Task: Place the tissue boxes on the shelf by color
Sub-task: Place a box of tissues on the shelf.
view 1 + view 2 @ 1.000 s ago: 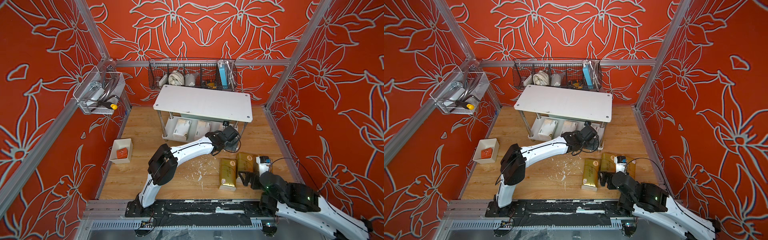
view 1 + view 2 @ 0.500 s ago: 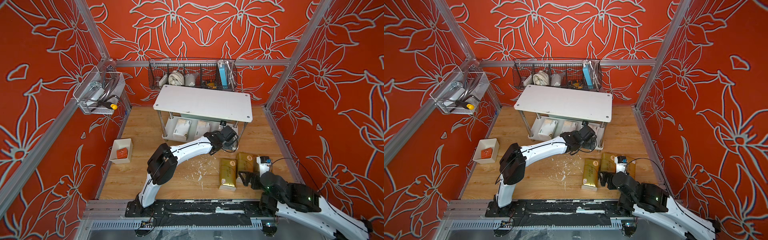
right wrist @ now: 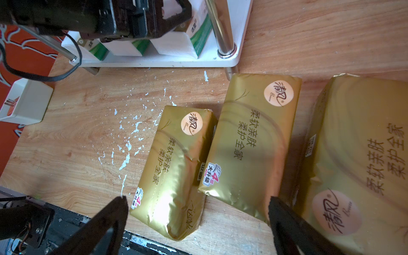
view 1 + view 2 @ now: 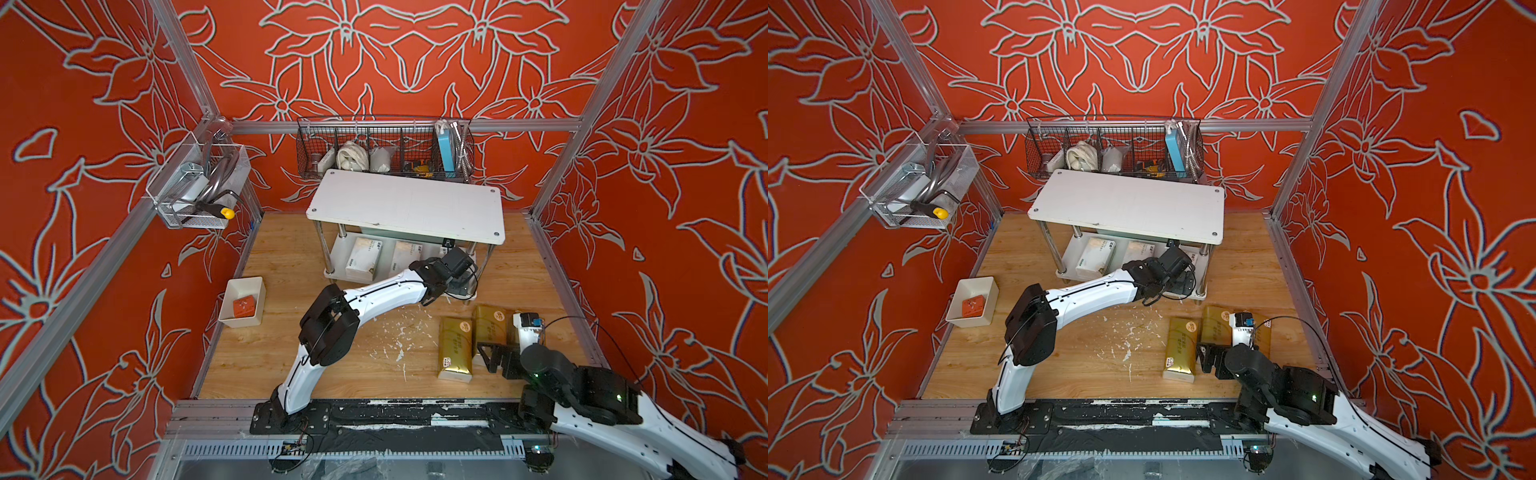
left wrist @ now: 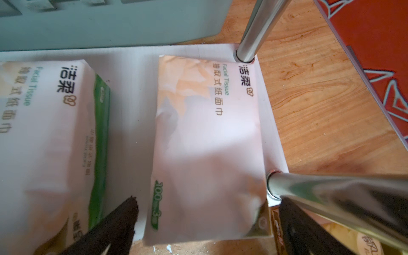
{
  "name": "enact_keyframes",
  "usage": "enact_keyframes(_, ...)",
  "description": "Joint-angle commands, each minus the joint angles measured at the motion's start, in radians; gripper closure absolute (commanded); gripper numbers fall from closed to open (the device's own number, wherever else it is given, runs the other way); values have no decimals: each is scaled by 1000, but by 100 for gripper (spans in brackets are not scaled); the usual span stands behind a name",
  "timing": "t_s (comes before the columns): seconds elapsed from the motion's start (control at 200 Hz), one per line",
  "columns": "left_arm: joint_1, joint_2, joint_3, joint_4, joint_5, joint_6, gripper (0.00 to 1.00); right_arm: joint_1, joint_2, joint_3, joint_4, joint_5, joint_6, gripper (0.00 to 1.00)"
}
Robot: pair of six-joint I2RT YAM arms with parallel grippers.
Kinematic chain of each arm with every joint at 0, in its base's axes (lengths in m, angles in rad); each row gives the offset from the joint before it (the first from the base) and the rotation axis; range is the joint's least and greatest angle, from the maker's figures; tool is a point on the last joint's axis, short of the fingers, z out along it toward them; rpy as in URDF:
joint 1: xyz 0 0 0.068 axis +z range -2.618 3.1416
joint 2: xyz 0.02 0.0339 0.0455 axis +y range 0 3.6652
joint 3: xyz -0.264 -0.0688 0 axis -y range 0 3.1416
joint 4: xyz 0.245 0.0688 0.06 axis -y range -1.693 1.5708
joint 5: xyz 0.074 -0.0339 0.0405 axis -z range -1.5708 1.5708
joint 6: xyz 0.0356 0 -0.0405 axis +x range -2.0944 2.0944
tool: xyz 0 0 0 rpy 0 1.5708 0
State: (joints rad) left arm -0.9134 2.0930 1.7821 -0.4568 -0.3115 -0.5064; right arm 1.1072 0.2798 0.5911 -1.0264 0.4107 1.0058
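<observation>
On the wooden counter [image 3: 88,132], gold tissue packs [image 3: 176,159] below the gaping, empty right claw [image 3: 197,201] look soft and slick; pinch one across its width.

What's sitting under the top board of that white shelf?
White tissue packs on the lower tier; the right wrist view shows three. The top board doesn't hide their far ends.

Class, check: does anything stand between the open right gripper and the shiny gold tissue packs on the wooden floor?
Nothing visible does. The right gripper hangs open just over the shiny gold tissue packs, jaws unobstructed.
</observation>
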Motion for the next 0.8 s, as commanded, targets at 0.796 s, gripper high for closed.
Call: enact_keyframes(0.796, -2, -9, -21, 37, 57, -34, 1, 3, -10, -7, -30, 27, 11, 1)
